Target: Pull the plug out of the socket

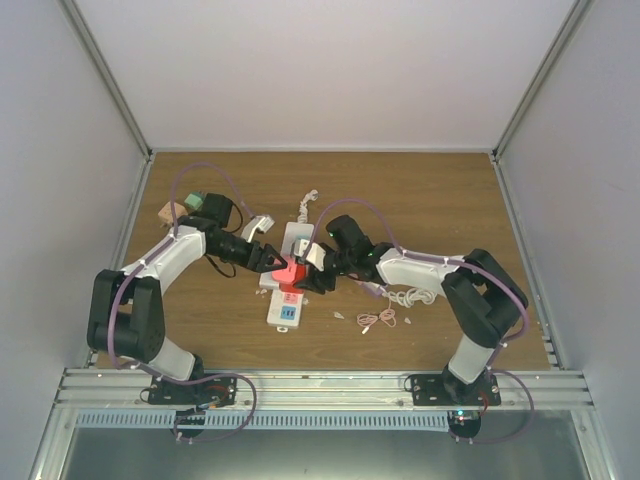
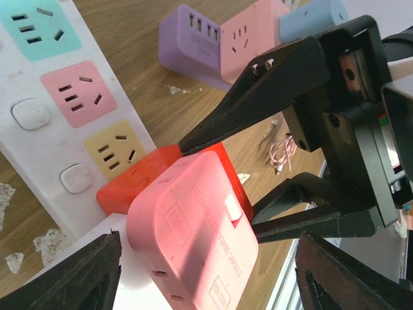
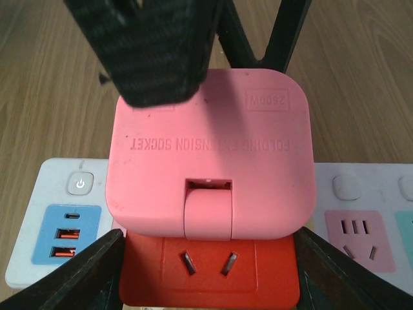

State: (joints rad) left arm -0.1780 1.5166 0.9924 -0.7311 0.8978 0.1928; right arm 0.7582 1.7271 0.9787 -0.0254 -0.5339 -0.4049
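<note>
Wooden surface (image 1: 430,190) carries a white strip (image 1: 277,300), and the pink plug (image 3: 210,148) stands seated in it. Right fingers (image 3: 77,278) pinch its red base (image 3: 206,274); left fingers (image 2: 71,278) stand spread around it. It looks rigid, light and smooth, probably tight: grip the flat sides, pull straight.

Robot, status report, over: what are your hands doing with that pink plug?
Left hand open, straddling pink plug. Right hand: fingers against red socket's sides, grip unconfirmed. Plug seated in red socket on power strip. Only the hands crowd it.
</note>
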